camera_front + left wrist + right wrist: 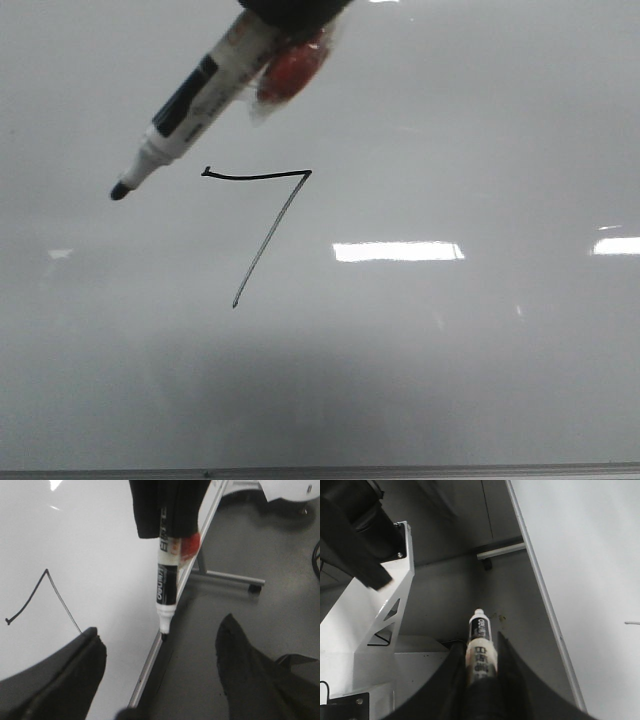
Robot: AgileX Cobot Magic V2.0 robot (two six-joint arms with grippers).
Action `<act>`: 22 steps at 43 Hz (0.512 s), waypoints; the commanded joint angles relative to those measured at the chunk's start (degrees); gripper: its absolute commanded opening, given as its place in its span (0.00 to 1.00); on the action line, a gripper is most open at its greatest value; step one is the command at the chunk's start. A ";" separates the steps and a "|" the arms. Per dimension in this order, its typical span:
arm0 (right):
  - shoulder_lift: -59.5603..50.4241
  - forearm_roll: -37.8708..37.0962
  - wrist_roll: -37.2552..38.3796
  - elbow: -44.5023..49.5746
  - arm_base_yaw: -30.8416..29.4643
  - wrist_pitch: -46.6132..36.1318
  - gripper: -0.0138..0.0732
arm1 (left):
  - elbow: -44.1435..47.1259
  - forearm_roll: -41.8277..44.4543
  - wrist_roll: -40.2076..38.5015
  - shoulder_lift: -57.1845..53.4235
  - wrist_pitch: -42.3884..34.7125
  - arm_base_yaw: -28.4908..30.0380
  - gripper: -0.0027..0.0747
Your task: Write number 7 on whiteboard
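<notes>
Our right gripper (pixel 481 667) clamps the marker (pixel 195 105), light, stiff, best gripped mid-barrel; left gripper (pixel 160 650) gapes. The number 7 (pixel 262 225) sits finished, probably smudgeable, on the whiteboard (pixel 450 370).

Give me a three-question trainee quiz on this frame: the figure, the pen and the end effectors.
1. True or false: the black marker figure 7 on the glossy pale whiteboard lacks its slanted downstroke.
2. Which arm grips the white-and-black marker pen? A: left. B: right. C: neither.
3. Fill in: the fingers of the left end effector stand ____, with nothing between them.

Key
1. False: both the top stroke and the downstroke are drawn.
2. B: the right end effector is closed around the pen barrel.
3. Open.
</notes>
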 commanded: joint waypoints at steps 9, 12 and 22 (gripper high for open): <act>-1.73 2.38 -0.65 -1.54 3.57 -4.51 0.09 | -6.88 -1.13 0.83 10.48 -2.78 0.00 0.48; -1.73 2.38 -0.65 -1.54 3.57 -5.19 0.09 | -6.88 -2.55 2.35 10.95 -2.13 0.00 0.45; -1.73 2.68 -0.65 -1.54 3.57 -6.15 0.09 | -6.88 -7.02 7.79 10.95 -1.97 0.00 0.45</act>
